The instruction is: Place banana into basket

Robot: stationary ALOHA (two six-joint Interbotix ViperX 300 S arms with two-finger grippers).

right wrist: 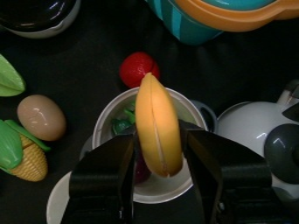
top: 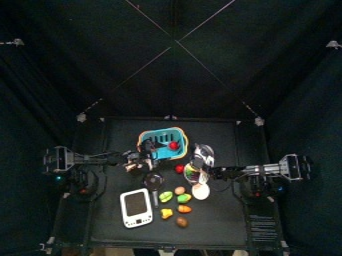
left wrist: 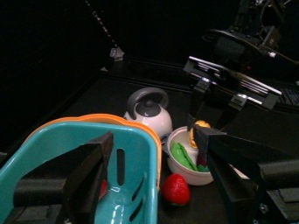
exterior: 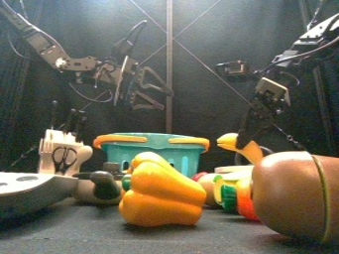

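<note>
One banana [right wrist: 159, 122] in right jaws, one basket [top: 166, 143]

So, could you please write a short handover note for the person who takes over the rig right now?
Right pincer: shut on the banana, holding it just above the white bowl.
Left pincer: open, holding nothing, above the near rim of the basket.
Basket: teal with an orange rim, at the back of the table; it seems to hold a red item already.
Done: banana gripped, apparently lifted from the bowl.
Left: carry the banana across to the basket, lower it in, open the pincer, pull back.
</note>
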